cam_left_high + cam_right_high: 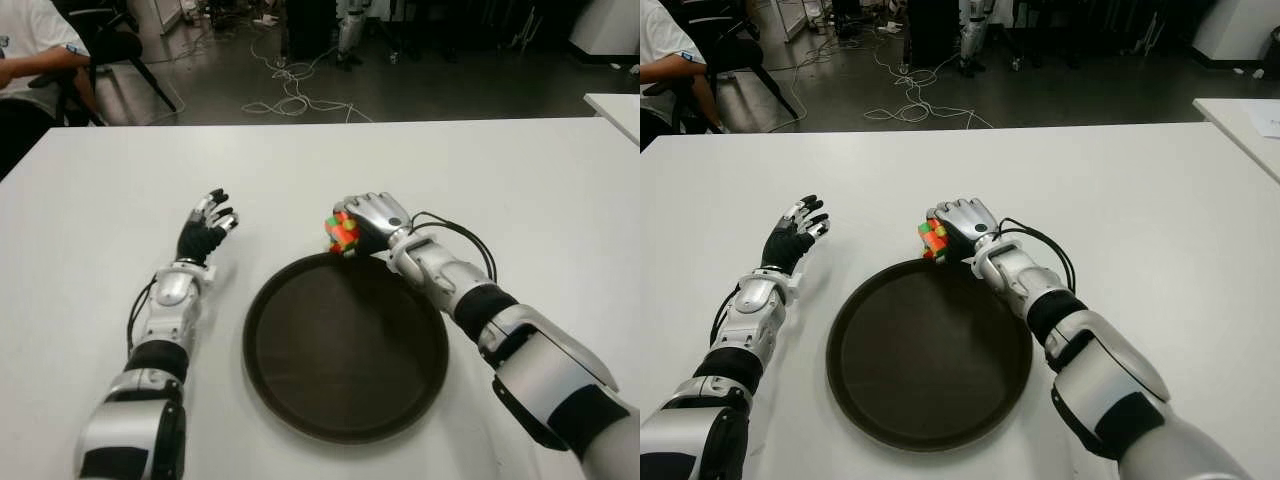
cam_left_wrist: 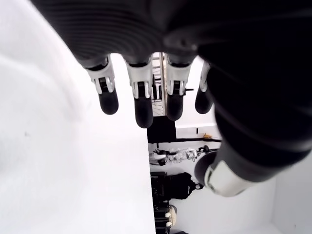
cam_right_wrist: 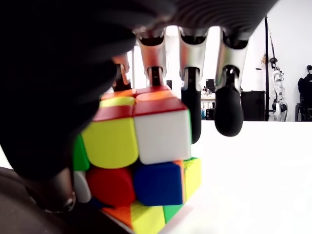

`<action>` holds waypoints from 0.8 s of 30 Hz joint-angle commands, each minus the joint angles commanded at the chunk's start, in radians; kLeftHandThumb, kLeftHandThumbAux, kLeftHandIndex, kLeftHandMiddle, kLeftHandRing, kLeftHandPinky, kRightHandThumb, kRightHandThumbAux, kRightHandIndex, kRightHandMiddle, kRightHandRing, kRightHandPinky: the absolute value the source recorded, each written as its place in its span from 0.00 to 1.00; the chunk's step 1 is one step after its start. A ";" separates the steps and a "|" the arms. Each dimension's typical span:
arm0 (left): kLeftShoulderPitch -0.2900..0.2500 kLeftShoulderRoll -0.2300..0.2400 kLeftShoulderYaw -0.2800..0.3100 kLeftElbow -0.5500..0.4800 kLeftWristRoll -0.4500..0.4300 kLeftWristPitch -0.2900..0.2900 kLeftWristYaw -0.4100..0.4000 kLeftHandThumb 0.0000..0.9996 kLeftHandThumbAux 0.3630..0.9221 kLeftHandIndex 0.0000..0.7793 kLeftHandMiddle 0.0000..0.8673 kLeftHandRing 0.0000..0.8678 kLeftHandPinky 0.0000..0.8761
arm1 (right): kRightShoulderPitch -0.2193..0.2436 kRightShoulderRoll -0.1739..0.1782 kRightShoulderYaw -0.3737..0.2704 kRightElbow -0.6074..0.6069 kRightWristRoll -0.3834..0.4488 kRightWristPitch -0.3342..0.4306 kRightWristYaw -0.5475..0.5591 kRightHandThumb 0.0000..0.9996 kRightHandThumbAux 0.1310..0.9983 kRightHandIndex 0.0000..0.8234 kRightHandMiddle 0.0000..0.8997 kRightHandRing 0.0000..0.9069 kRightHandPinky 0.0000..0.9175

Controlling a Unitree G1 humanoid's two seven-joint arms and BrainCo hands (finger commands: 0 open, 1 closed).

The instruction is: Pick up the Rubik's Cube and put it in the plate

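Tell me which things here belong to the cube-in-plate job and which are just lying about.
Part of the job:
- Rubik's Cube, held at the plate's far rim
- plate, dark, round
- right robot hand, closed on the cube

Just there:
- left robot hand, open, idle, left of the plate
- white table
- cables on the floor
- seated person

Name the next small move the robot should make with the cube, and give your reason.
Probably carry the cube a little toward the robot, over the plate. The right hand grips it at the plate's far rim, not yet above the middle. The left hand shows left of the plate.
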 joint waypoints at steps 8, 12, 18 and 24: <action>-0.005 -0.002 0.009 0.015 -0.008 0.003 0.005 0.21 0.65 0.07 0.14 0.13 0.09 | 0.003 -0.003 -0.014 -0.013 0.011 -0.006 0.005 0.69 0.69 0.52 0.76 0.76 0.75; -0.004 -0.001 0.008 0.015 -0.006 -0.004 0.002 0.23 0.66 0.07 0.14 0.13 0.10 | 0.002 -0.003 -0.015 -0.018 0.009 0.001 0.011 0.68 0.69 0.52 0.74 0.74 0.73; 0.007 -0.006 -0.003 -0.013 0.006 -0.014 0.010 0.22 0.67 0.08 0.15 0.13 0.11 | 0.006 -0.007 -0.014 -0.039 0.000 0.014 0.008 0.69 0.69 0.52 0.73 0.73 0.73; 0.006 -0.006 -0.003 -0.008 0.005 -0.013 0.014 0.20 0.66 0.08 0.15 0.13 0.10 | 0.011 -0.010 -0.018 -0.060 0.002 0.024 0.013 0.69 0.69 0.52 0.72 0.72 0.72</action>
